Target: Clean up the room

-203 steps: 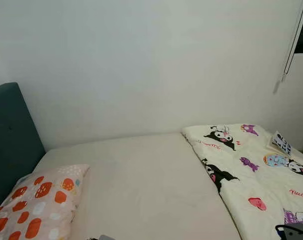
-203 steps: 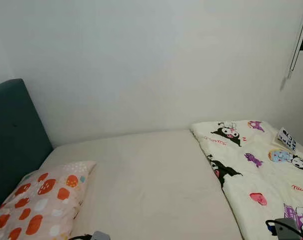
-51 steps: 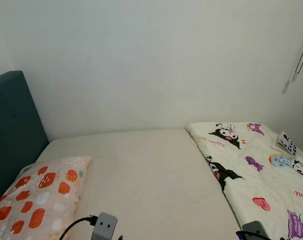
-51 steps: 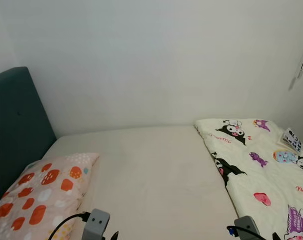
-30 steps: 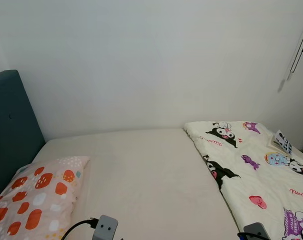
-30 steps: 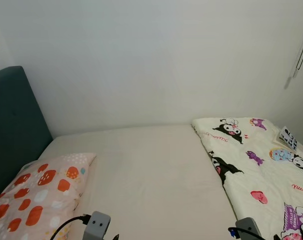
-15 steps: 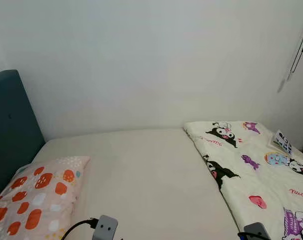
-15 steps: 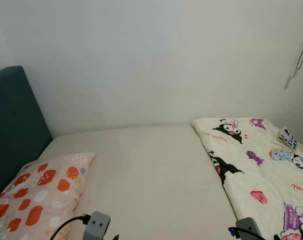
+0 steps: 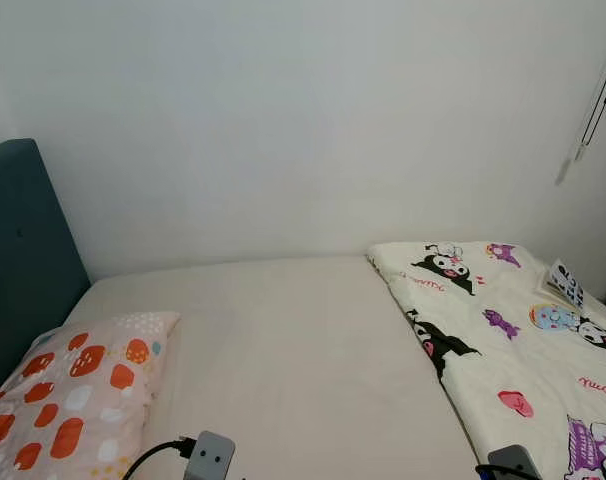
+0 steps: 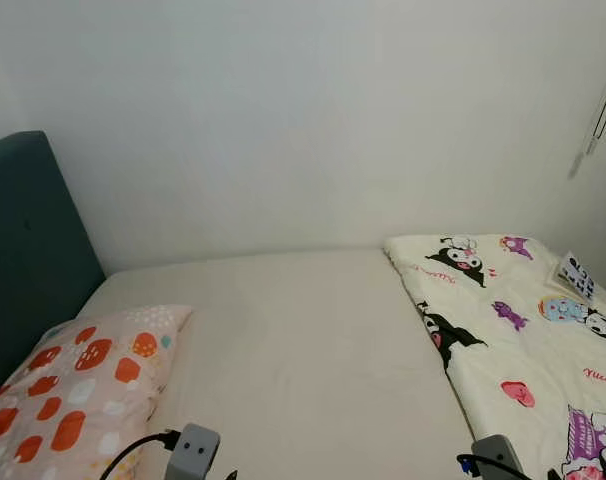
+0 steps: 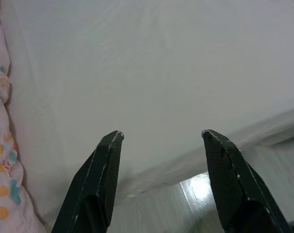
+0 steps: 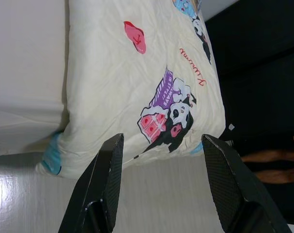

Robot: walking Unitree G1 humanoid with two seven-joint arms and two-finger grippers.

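A bed with a bare cream mattress [image 9: 293, 350] stands against the white wall. A cream quilt [image 9: 503, 340] printed with cartoon figures lies folded over the bed's right part. A pink pillow [image 9: 68, 400] with orange and white spots rests at the left by the teal headboard [image 9: 23, 260]. My left gripper [image 11: 161, 136] is open over the mattress's near edge, with the pillow [image 11: 1, 160] beside it. My right gripper [image 12: 161, 138] is open above the quilt's near corner [image 12: 132, 97] and the glossy floor. The grey wrist blocks [image 9: 211, 458] show at the bottom of the head view.
A small printed card [image 9: 563, 283] lies on the quilt at the far right. A blind cord [image 9: 588, 95] hangs by the wall at the upper right. Pale glossy floor [image 12: 137, 199] runs along the bed's near side, and a dark area [image 12: 263, 97] lies past the quilt's end.
The camera has drifted slightly since the oldest frames, and the left wrist has risen further into view, while the right one has moved left. Over the last second nothing has visibly moved.
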